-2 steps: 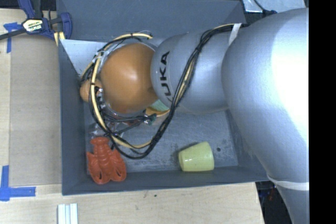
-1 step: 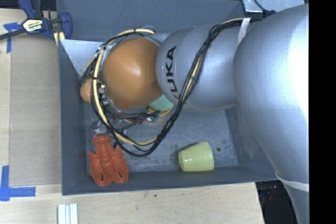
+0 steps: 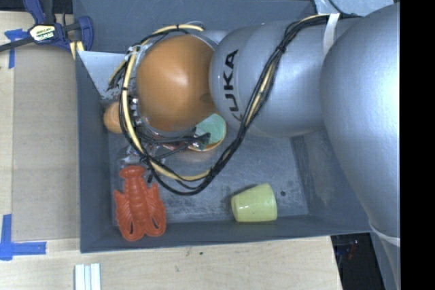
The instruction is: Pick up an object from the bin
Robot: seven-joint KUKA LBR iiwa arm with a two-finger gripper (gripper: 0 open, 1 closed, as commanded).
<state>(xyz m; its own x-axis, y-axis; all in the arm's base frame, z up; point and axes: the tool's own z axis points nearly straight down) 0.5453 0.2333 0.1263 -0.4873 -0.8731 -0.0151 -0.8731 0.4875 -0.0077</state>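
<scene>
— Grey metal arm (image 3: 292, 85) leans low into the grey metal bin (image 3: 299, 166), orange round cover (image 3: 170, 85) on top. What could go wrong?
— Cables (image 3: 163, 183) might snag the red plastic lobster (image 3: 139, 207) just beside the hand. A pale green round thing (image 3: 212, 129) lies under it. Gripper spread or pressed? Cannot tell.

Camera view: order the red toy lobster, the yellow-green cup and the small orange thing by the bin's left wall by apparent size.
1. Red toy lobster, largest.
2. Yellow-green cup.
3. Small orange thing, smallest as seen; the arm hides part of it, so its rank is unsure.
</scene>
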